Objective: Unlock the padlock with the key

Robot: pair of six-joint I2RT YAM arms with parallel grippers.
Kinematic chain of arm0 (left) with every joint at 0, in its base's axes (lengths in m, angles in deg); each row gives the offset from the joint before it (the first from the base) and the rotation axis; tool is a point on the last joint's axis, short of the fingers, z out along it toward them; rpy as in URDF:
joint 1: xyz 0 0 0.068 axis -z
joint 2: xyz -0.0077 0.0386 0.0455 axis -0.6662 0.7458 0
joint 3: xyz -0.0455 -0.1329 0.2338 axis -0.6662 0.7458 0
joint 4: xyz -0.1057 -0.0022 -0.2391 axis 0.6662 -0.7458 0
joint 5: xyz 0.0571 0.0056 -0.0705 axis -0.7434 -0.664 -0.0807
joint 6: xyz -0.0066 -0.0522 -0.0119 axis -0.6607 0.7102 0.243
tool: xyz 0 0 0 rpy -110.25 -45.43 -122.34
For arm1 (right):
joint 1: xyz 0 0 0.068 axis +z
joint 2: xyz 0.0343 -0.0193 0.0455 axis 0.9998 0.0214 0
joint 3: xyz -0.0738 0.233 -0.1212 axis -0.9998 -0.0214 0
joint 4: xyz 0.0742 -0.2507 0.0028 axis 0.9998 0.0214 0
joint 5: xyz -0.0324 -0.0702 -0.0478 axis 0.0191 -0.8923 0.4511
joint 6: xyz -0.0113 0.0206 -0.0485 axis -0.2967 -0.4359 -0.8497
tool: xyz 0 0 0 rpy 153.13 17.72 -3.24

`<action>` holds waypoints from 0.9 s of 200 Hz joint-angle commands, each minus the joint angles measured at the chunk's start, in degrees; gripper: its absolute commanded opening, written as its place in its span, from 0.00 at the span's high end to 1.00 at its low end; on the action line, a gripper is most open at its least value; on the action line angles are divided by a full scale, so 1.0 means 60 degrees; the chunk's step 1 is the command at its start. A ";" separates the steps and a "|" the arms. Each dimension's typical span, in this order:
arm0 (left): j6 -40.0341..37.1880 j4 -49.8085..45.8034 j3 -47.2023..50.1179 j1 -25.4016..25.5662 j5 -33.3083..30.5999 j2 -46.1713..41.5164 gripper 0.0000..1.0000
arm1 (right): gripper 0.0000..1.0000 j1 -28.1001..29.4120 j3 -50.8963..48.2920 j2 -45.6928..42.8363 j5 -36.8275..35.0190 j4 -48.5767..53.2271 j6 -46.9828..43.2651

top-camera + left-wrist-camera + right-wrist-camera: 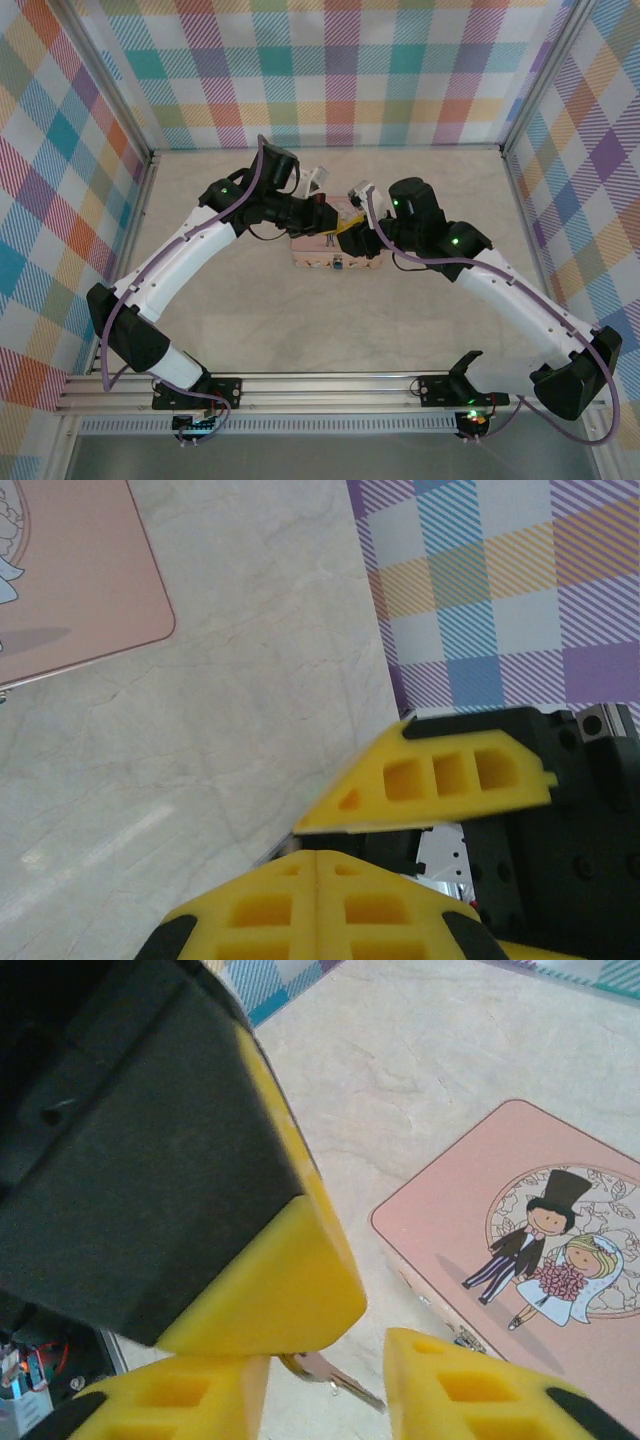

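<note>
High above the tin (pixel 440 1185), left hand (pixel 315 865) pinches key (pixel 332 1376); right hand (pixel 328 1400) gapes partway.

You have a pale, marbled beige table (pixel 300 330) here, closed in by checked walls (pixel 330 70) on the left, far and right sides. Resting directly on it you see a pink rectangular tin (pixel 315 258) (cartoon bride and groom on the lid), lying flat about mid-table, well apart from every wall.
</note>
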 commanded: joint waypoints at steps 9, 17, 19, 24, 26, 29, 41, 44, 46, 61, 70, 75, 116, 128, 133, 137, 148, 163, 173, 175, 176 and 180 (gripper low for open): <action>0.0030 0.0886 -0.0388 0.0185 0.0734 -0.0034 1.00 | 0.62 0.0199 -0.0194 -0.0072 0.0568 -0.0491 0.0005; 0.0041 0.0892 -0.0388 0.0192 0.0737 -0.0021 1.00 | 0.64 0.0189 -0.0194 -0.0076 0.0527 -0.0437 -0.0016; 0.0044 0.0891 -0.0388 0.0192 0.0750 -0.0020 1.00 | 0.65 0.0196 -0.0189 -0.0076 0.0505 -0.0435 -0.0017; 0.0041 0.0890 -0.0388 0.0192 0.0761 -0.0019 1.00 | 0.65 0.0199 -0.0187 -0.0074 0.0481 -0.0421 -0.0016; 0.0051 0.0890 -0.0388 0.0192 0.0774 -0.0019 1.00 | 0.65 0.0191 -0.0180 -0.0076 0.0479 -0.0413 -0.0028; 0.0058 0.0903 -0.0388 0.0192 0.0790 -0.0006 1.00 | 0.66 0.0198 -0.0178 -0.0076 0.0479 -0.0419 -0.0036; 0.0070 0.0948 -0.0352 0.0192 0.0813 -0.0004 1.00 | 0.63 0.0199 -0.0101 -0.0041 0.0594 -0.0355 -0.0081; 0.0062 0.0941 -0.0354 0.0192 0.0806 -0.0004 1.00 | 0.62 0.0199 -0.0073 -0.0021 0.0639 -0.0326 -0.0102; 0.0053 0.0936 -0.0357 0.0192 0.0793 -0.0004 1.00 | 0.61 0.0206 -0.0057 -0.0007 0.0658 -0.0319 -0.0108; 0.0044 0.0905 -0.0358 0.0192 0.0717 0.0010 1.00 | 0.55 0.0213 -0.0093 0.0015 0.0682 -0.0362 -0.0105; 0.0037 0.0905 -0.0350 0.0192 0.0690 0.0010 1.00 | 0.55 0.0213 -0.0180 -0.0030 0.0684 -0.0474 -0.0077; 0.0038 0.0905 -0.0350 0.0193 0.0688 0.0010 1.00 | 0.57 0.0213 -0.0203 -0.0054 0.0698 -0.0516 -0.0075; 0.0011 0.0912 -0.0371 0.0192 0.0687 0.0054 1.00 | 0.56 0.0213 -0.0200 -0.0072 0.1415 -0.0555 -0.0192; -0.0012 0.0890 -0.0375 0.0185 0.0623 0.0069 1.00 | 0.52 0.0213 -0.0309 -0.0193 0.1453 -0.0676 -0.0167; -0.0025 0.0877 -0.0381 0.0178 0.0608 0.0076 1.00 | 0.51 0.0213 -0.0385 -0.0265 0.1446 -0.0744 -0.0162; -0.0024 0.0876 -0.0388 0.0177 0.0594 0.0082 1.00 | 0.51 0.0213 -0.0436 -0.0333 0.1425 -0.0801 -0.0149; -0.0032 0.0875 -0.0378 0.0165 0.0561 0.0083 1.00 | 0.52 0.0213 -0.0563 -0.0487 0.1387 -0.0871 -0.0134; -0.0014 0.0875 -0.0415 0.0163 0.0598 0.0098 1.00 | 0.55 0.0213 -0.0592 -0.0572 0.1278 -0.0818 -0.0135; 0.0012 0.0905 -0.0421 0.0163 0.0650 0.0113 1.00 | 0.56 0.0213 -0.0542 -0.0547 0.1145 -0.0738 -0.0106; 0.0011 0.0916 -0.0418 0.0163 0.0663 0.0113 1.00 | 0.56 0.0213 -0.0529 -0.0535 0.1118 -0.0712 -0.0105; 0.0013 0.0918 -0.0417 0.0163 0.0665 0.0113 1.00 | 0.56 0.0213 -0.0522 -0.0525 0.1106 -0.0690 -0.0105; 0.0005 0.0927 -0.0417 0.0163 0.0672 0.0116 1.00 | 0.56 0.0211 -0.0504 -0.0505 0.1046 -0.0652 -0.0105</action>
